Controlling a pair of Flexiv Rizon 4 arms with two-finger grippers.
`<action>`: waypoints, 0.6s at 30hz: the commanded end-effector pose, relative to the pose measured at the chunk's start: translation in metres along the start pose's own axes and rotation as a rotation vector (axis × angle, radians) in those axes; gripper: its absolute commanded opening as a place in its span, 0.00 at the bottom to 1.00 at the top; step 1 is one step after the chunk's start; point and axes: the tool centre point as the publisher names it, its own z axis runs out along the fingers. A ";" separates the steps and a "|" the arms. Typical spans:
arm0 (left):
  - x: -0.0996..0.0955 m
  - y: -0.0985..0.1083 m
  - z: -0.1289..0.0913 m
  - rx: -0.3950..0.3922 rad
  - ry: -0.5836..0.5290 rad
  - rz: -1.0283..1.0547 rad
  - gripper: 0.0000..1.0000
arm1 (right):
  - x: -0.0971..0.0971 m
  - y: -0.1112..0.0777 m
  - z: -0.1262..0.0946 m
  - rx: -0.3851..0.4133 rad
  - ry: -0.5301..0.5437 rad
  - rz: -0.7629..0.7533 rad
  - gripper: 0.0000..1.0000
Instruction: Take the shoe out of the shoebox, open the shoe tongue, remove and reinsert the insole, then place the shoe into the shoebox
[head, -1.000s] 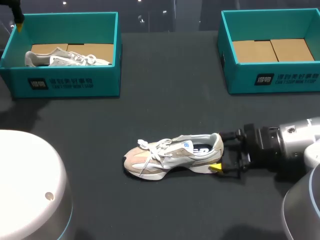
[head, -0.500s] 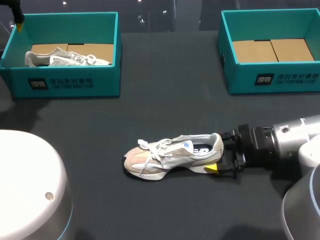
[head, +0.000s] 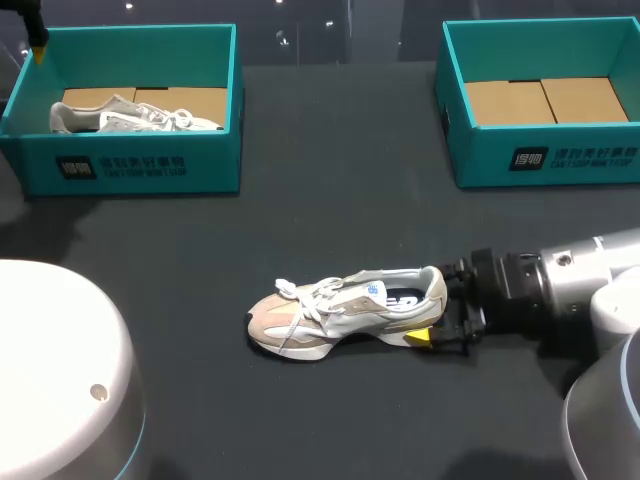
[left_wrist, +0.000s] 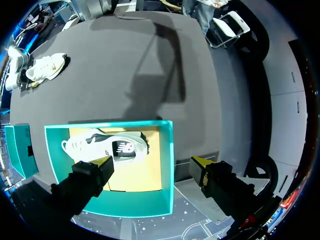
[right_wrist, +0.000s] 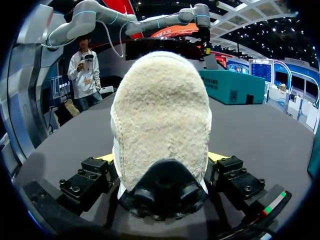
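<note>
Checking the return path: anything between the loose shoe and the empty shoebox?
Nothing. The head view shows only bare table between the loose shoe and the empty shoebox.

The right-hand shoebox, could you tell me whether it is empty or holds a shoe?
Empty: the right-hand shoebox shows only its bare cardboard floor.

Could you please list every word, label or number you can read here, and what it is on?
Left shoebox, front wall: white logo and print, too small to read.
Right shoebox, front wall: same print, too small to read.
Shoe on the table: blue side mark, unreadable.
Shoe in the left shoebox: white logo mark, no words.
</note>
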 end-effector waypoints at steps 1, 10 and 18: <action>0.000 -0.002 0.000 -0.003 0.002 0.001 1.00 | -0.002 0.000 0.004 0.001 -0.001 -0.002 0.91; 0.000 -0.002 0.000 -0.003 0.002 0.001 1.00 | -0.004 0.001 0.005 0.006 -0.010 -0.014 0.00; 0.000 -0.002 0.000 -0.003 0.002 0.001 1.00 | -0.004 0.001 0.004 0.007 -0.013 -0.009 0.00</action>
